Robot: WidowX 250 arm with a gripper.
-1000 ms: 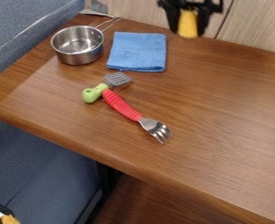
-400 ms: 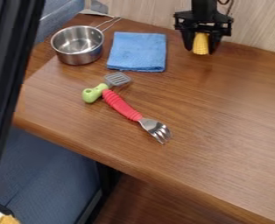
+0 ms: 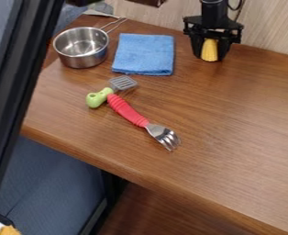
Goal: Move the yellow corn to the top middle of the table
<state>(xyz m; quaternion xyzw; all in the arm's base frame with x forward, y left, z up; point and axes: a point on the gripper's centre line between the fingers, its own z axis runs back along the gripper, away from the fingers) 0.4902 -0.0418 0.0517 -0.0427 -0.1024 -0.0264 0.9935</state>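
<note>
Yellow corn [image 3: 209,50] sits clasped upright between the fingers of the hand [image 3: 212,56], near the bench's [image 3: 189,108] far edge, right of the blue cloth [image 3: 144,54], an upright hold that probably suits a straight lowering there.

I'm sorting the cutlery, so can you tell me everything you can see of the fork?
The fork has a thick red handle with ribs, which looks like plastic or rubber, and a shiny metal head with separate tines. It lies on the brown table, slanting across it, tines toward the camera view's lower right. The handle's other end appears to touch the spatula near the top of that one's green grip.
</note>
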